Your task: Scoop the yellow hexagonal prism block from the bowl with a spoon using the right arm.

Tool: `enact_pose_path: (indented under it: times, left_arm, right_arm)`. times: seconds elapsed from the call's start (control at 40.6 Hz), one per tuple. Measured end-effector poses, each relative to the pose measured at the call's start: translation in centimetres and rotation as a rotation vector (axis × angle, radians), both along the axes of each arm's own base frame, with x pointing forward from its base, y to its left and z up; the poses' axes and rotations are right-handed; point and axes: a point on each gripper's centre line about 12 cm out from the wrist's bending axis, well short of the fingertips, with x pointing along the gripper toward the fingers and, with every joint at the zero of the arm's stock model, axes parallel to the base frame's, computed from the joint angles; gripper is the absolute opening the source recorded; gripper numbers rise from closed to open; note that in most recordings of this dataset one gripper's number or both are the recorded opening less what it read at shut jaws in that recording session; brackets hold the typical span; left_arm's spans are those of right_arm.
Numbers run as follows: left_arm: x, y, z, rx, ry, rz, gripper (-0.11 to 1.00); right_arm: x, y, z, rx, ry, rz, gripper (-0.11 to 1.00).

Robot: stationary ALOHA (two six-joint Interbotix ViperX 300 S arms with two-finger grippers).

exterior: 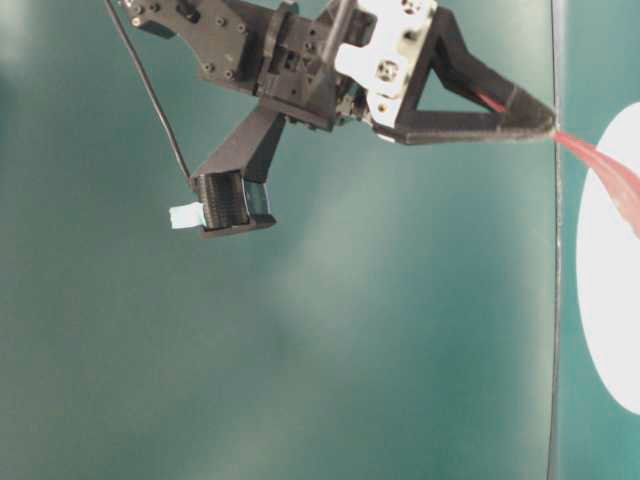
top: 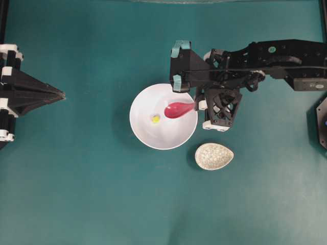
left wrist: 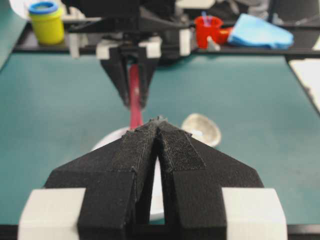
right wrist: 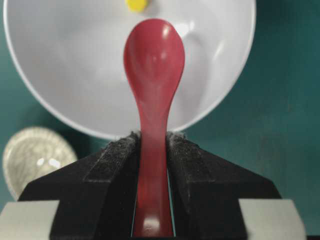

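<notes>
Evidently the right gripper [right wrist: 152,145] clamps the spoon [right wrist: 154,65] by its handle, scoop angled into the bowl [right wrist: 60,90] toward the yellow block [right wrist: 136,5].

Left gripper [left wrist: 159,125]: foreground, black jaws pressed together, white blocks at its lower corners. Bowl [left wrist: 111,138]: white rim showing just beyond its tips. Spoon [left wrist: 135,100]: pink-red handle rising from the bowl, clamped between the jaws of the right gripper [left wrist: 134,97]. Speckled spoon rest [left wrist: 202,127]: right of the bowl. Behind the bowl: yellow cup [left wrist: 46,22], red cup [left wrist: 207,29], blue cloth [left wrist: 262,31].
</notes>
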Motion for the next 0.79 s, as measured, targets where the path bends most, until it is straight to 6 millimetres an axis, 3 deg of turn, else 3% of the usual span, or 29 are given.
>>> enact_pose_path:
  times: [0.32, 0.788]
  left_arm:
    - [0.0, 0.0, 0.0, 0.0, 0.0, 0.0, 0.0]
    - [0.0, 0.0, 0.1, -0.002, -0.002, 0.0, 0.0]
  right_arm:
    - [0.2, 0.6, 1.6, 0.066, 0.045, -0.004, 0.25]
    - [1.4, 0.6, 1.4, 0.085, 0.084, 0.002, 0.25]
